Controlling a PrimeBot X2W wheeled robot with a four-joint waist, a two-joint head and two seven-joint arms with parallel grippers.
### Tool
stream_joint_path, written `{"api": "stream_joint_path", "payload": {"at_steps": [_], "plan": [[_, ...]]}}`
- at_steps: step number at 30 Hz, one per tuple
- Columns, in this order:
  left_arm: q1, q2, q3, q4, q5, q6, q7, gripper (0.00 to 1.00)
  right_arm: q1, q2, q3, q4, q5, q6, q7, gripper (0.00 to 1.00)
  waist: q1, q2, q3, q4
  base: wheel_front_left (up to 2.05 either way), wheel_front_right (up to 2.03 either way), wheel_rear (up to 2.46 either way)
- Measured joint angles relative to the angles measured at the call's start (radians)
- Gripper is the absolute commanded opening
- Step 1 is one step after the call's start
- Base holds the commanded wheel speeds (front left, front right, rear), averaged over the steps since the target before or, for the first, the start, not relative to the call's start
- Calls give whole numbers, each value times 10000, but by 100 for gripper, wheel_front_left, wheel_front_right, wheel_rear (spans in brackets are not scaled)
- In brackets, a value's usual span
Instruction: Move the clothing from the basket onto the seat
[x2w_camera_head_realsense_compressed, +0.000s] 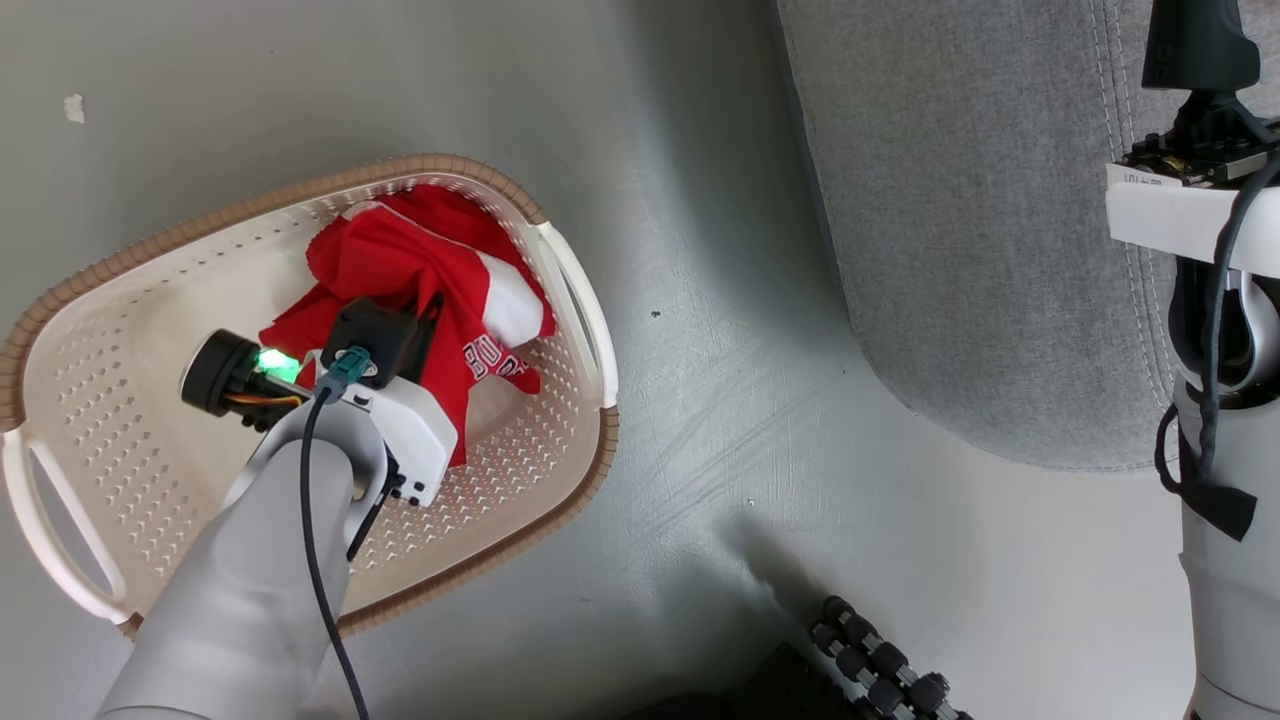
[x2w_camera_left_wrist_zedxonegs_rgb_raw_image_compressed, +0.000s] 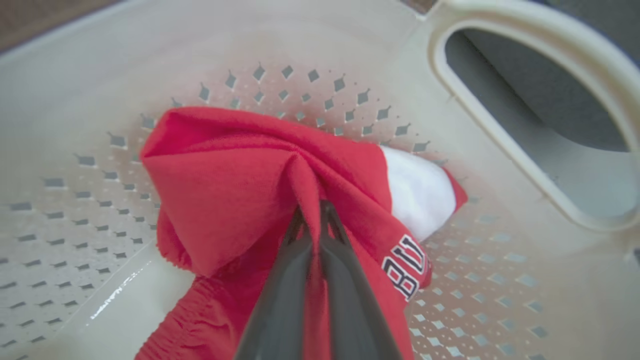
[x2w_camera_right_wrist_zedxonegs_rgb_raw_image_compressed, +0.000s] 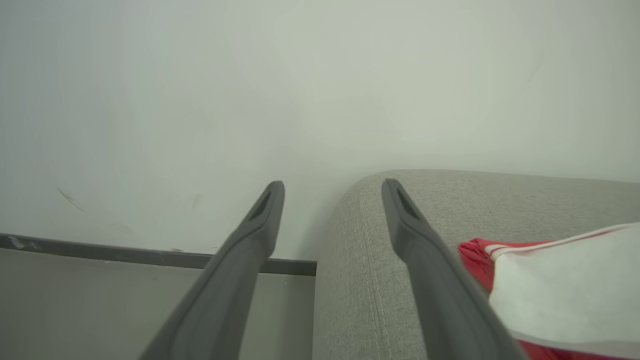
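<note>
The cream basket (x2w_camera_head_realsense_compressed: 130, 255) stands on the floor at the left, with bunched red clothing (x2w_camera_head_realsense_compressed: 400, 260) at its far end. My left arm reaches down into it. In the left wrist view my left gripper (x2w_camera_left_wrist_zedxonegs_rgb_raw_image_compressed: 312, 210) is shut on a raised fold of the red garment (x2w_camera_left_wrist_zedxonegs_rgb_raw_image_compressed: 225, 190), whose black-and-white lettering (x2w_camera_left_wrist_zedxonegs_rgb_raw_image_compressed: 407, 267) and white panel show to the right. The grey seat (x2w_camera_head_realsense_compressed: 960, 200) lies at the upper right. My right gripper (x2w_camera_right_wrist_zedxonegs_rgb_raw_image_compressed: 333, 187) hangs open and empty over the seat's corner (x2w_camera_right_wrist_zedxonegs_rgb_raw_image_compressed: 360, 280), beside a red-and-white garment (x2w_camera_right_wrist_zedxonegs_rgb_raw_image_compressed: 560, 285) lying on the seat.
Bare grey floor (x2w_camera_head_realsense_compressed: 720, 380) separates basket and seat. My right arm (x2w_camera_head_realsense_compressed: 1220, 300) stands along the right edge over the seat. A dark ribbed part of my base (x2w_camera_head_realsense_compressed: 880, 660) shows at the bottom. A pale wall with a dark skirting strip (x2w_camera_right_wrist_zedxonegs_rgb_raw_image_compressed: 150, 256) lies beyond the seat.
</note>
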Motion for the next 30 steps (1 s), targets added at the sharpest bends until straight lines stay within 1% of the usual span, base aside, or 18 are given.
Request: {"api": "stream_joint_path", "payload": {"at_steps": [12, 19, 26, 27, 30], "plan": [[35, 173, -173, -732, 111, -138, -161, 0, 1, 2, -50, 215, -19, 0, 0, 100, 0, 0, -429, 228, 0, 0, 0], [554, 430, -50, -1296, 136, -159, -163, 0, 12, 2, -73, 334, -117, 0, 0, 100, 0, 0, -755, 423, 0, 0, 0], [749, 594, 435, -3141, -13, 33, -173, 0, 67, 2, -73, 437, -176, 0, 0, 100, 0, 0, -1080, 666, 0, 0, 0], [782, 633, 508, -3411, -36, 113, -173, 0, 86, 0, -67, 451, -207, 0, 0, 100, 0, 0, -1130, 702, 0, 0, 0], [914, 756, 704, -4188, -38, 150, -174, 0, 187, 0, -15, 508, -263, 0, 0, 100, 0, 0, -1288, 812, 0, 0, 0]]}}
